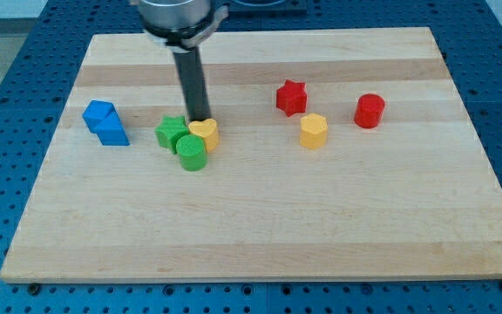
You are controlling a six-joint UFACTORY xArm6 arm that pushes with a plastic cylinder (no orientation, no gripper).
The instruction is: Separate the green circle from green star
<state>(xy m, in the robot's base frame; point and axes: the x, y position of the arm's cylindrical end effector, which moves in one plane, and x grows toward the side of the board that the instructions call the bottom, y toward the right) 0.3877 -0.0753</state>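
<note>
The green circle (192, 151) sits left of the board's middle, touching the green star (172, 133) at its upper left and a yellow block (205, 133) at its upper right. The three form a tight cluster. My tip (199, 120) stands just above the cluster, at the top edge of the yellow block and right of the green star's top.
Two blue blocks (105, 122) lie at the view's left. A red star (291, 97), a yellow hexagon (314, 131) and a red cylinder (369, 111) lie to the right. The wooden board (260, 227) rests on a blue table.
</note>
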